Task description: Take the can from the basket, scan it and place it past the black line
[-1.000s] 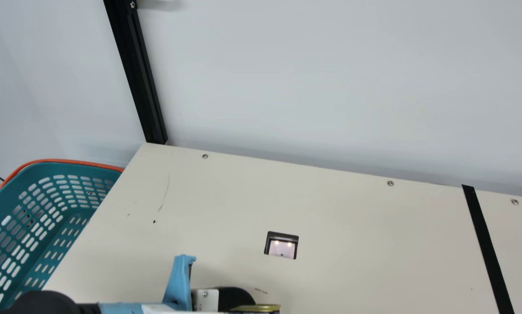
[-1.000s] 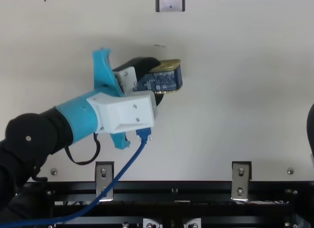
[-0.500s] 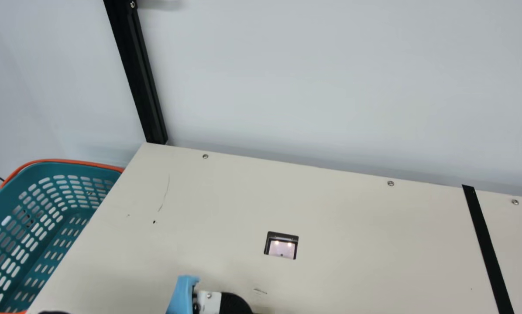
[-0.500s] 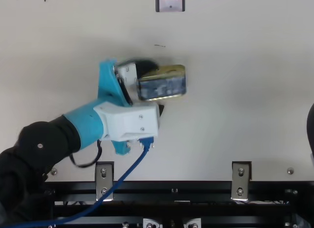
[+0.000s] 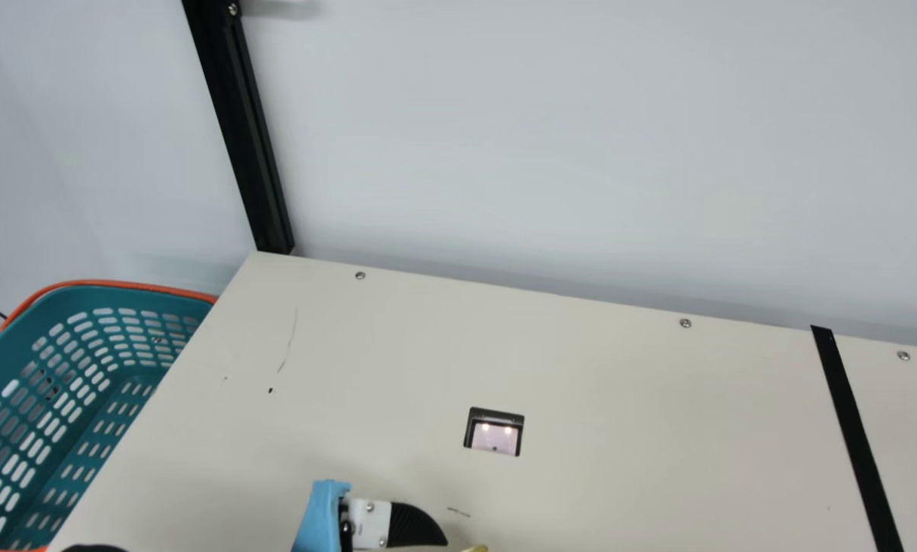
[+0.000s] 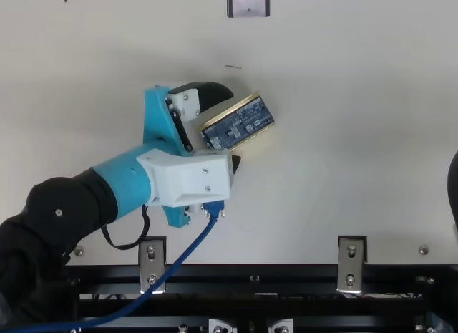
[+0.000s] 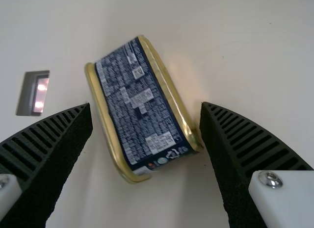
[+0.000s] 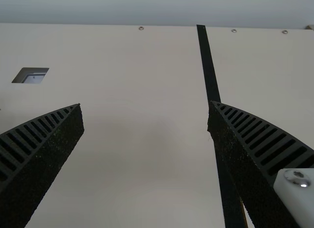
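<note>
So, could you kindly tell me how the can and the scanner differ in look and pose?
The can has a dark blue printed label between gold rims, while the scanner has a dark frame around a pale, lit window. The can stands proud of the table; the scanner is sunk into it. In the top view the can lies at a slant, whereas the scanner sits square. Both look roughly rectangular.

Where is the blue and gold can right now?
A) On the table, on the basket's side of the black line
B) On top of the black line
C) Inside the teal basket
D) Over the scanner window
A: the can lies on the cream table by the left gripper, short of the black line.
</note>
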Available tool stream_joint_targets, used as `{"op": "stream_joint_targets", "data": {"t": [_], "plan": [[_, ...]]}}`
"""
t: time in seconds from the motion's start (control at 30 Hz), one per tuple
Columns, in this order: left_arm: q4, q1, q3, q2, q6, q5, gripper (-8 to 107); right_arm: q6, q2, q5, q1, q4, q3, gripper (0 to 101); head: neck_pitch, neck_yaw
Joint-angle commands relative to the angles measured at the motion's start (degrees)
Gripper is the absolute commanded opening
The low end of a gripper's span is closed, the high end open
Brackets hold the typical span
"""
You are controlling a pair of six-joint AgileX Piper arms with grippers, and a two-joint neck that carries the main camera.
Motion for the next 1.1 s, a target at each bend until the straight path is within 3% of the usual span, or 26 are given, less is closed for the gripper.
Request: {"op": "stream_joint_targets", "data": {"t": [0.0, 0.63, 0.83, 1.07], "plan": [[-1.53, 0.13, 0.29, -0.17, 1.93, 0.24, 90, 0.0, 0.0, 0.0, 0.0, 0.0, 0.0, 101, -1.83, -0.01], [-6.79, 5.31, 3.81, -4.92, 8.64, 2.42, 90, 0.0, 0.0, 0.0, 0.0, 0.0, 0.0, 101, -1.83, -0.01], [-4.86, 12.58, 3.61, -8.02, 7.03, -1.2, 90, 0.0, 0.0, 0.0, 0.0, 0.0, 0.0, 101, -1.83, -0.01], [-1.07, 23.58, 1.69, -11.59, 1.95, -8.96, 90, 0.0, 0.0, 0.0, 0.0, 0.0, 0.0, 101, -1.83, -0.01]]}}
